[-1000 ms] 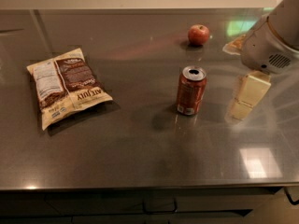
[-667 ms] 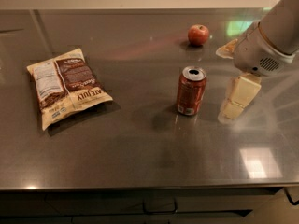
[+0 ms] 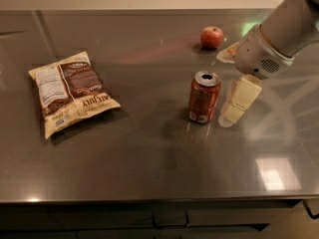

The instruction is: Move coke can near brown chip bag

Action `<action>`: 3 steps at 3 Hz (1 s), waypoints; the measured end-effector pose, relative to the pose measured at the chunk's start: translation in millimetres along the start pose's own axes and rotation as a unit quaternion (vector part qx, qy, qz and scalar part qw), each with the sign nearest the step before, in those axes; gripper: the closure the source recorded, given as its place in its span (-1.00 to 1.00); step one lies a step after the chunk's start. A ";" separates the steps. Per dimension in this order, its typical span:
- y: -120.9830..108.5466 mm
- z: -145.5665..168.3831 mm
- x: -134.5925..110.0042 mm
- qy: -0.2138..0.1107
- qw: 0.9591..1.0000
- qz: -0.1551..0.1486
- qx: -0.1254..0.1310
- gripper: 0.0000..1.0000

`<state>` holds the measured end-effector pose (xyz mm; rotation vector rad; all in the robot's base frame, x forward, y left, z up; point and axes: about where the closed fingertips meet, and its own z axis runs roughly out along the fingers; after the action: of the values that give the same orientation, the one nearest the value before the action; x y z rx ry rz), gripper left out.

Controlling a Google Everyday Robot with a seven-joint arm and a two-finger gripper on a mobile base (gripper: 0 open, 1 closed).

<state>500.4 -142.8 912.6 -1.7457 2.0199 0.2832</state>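
Note:
The coke can (image 3: 204,97) stands upright at the middle of the dark metal table (image 3: 149,153), red with an opened silver top. The brown chip bag (image 3: 71,92) lies flat at the left, well apart from the can. My gripper (image 3: 227,86) is just right of the can, low over the table, open and empty. One cream finger (image 3: 240,99) points down beside the can; the other (image 3: 227,54) shows behind, near the wrist housing (image 3: 262,56).
A red apple (image 3: 212,37) sits at the back, behind the can and left of my arm. The table's front edge runs along the bottom, with dark cabinet fronts below.
My gripper has moved left and lower, closing in on the right side of the can. The can, bag and apple have not moved.

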 end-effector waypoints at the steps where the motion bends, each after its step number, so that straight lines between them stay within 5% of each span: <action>1: 0.3 8.2 -8.6 -0.013 1.000 0.001 -0.022 -1.00; 3: -3.0 15.3 -16.2 -0.019 0.999 0.005 -0.043 -0.20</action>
<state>507.9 -122.4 907.1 -1.7666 2.0171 0.4091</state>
